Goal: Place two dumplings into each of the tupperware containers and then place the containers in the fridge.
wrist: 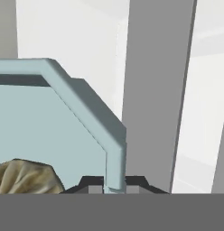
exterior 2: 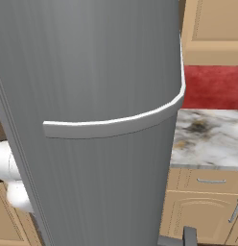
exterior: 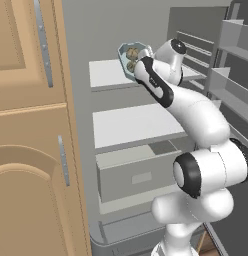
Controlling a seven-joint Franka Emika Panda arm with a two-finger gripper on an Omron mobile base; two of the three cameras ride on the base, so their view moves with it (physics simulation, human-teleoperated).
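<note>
The arm reaches into the open fridge (exterior: 146, 125), carrying the light blue tupperware container (exterior: 130, 56) at the level of the upper shelf (exterior: 113, 74). The pincer (wrist: 114, 188) is nearly closed, its jaws pinching the container's flared rim, as the hand view shows from close up. Dumplings (exterior: 131, 54) lie inside the container; the left base view appears to show two, and one beige pleated dumpling (wrist: 25, 177) sits at the lower left of the hand view. The container is held tilted, with its open face turned toward the left base camera, above and at the front left of the upper shelf; whether its base touches the shelf cannot be told. Below are a second white shelf (exterior: 136, 125) and a grey drawer (exterior: 138, 172). The right base view is taken up by the grey fridge door (exterior 2: 92, 120), beside a marbled bench (exterior 2: 207, 137). The step in hand is judged to be stowing this filled container in the fridge. The next move calls for levelling the container, lowering it flat onto the shelf so the dumplings do not roll out, then releasing the rim and withdrawing clear of the shelves.
</note>
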